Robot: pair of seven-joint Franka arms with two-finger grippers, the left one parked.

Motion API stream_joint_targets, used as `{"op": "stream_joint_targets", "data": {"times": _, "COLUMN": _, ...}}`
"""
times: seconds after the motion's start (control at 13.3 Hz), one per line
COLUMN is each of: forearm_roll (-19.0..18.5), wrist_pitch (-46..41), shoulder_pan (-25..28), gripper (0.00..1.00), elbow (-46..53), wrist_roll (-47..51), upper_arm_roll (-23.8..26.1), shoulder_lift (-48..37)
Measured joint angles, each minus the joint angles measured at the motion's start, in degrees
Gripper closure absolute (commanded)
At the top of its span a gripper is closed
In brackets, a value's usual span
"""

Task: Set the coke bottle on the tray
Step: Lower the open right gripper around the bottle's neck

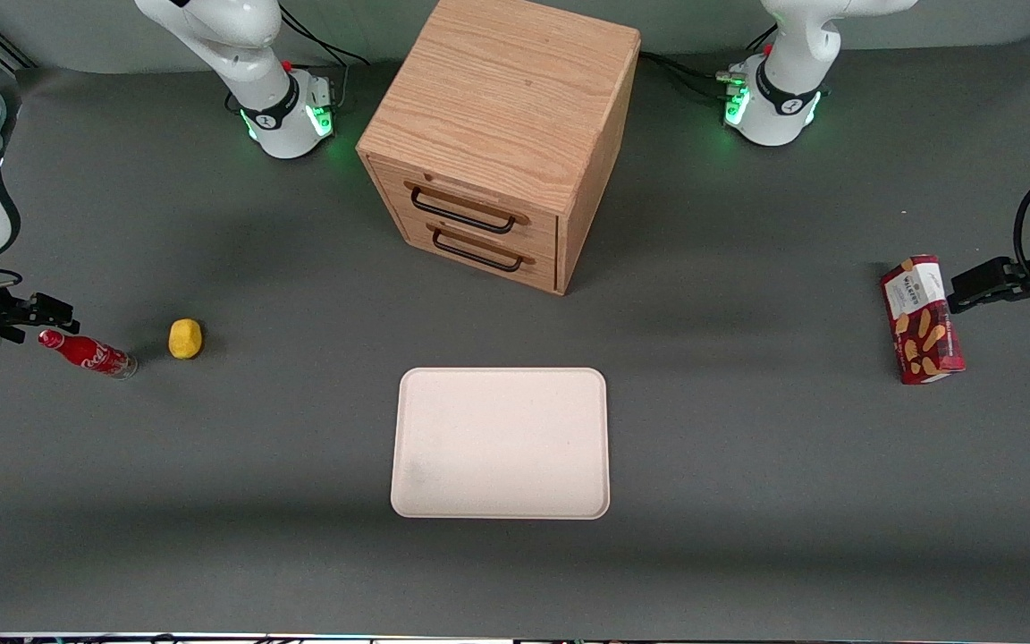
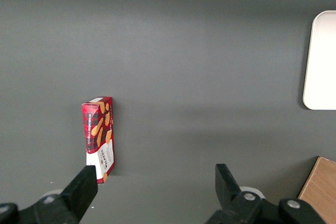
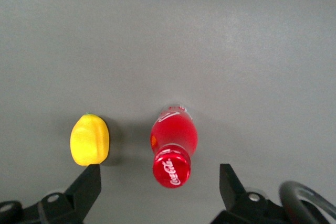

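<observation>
The coke bottle (image 1: pixel 86 353) is a slim red bottle with white script, standing on the grey table at the working arm's end. In the right wrist view I look down on its red cap and body (image 3: pixel 172 153). My gripper (image 1: pixel 48 315) hovers above the bottle, open. Its black fingers stand wide apart (image 3: pixel 159 179), and the cap shows between them, touching neither. The cream tray (image 1: pixel 502 443) lies flat mid-table, nearer the front camera than the cabinet and far from the bottle. Its edge shows in the left wrist view (image 2: pixel 321 61).
A yellow lemon (image 1: pixel 185 339) sits close beside the bottle, toward the tray (image 3: pixel 90 140). A wooden two-drawer cabinet (image 1: pixel 502 134) stands mid-table, farther from the front camera than the tray. A red biscuit box (image 1: pixel 922 319) lies at the parked arm's end (image 2: pixel 100 137).
</observation>
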Motion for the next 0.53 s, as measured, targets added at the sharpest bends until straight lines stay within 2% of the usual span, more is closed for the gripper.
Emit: {"op": "stream_joint_targets", "data": {"times": 0.53, "forearm_roll": 0.1, "wrist_pitch": 1.0, "shoulder_pan": 0.0, "gripper": 0.0, "elbow": 0.0, "wrist_roll": -0.8, "upper_arm_roll": 0.0, "shoulder_lift": 0.9}}
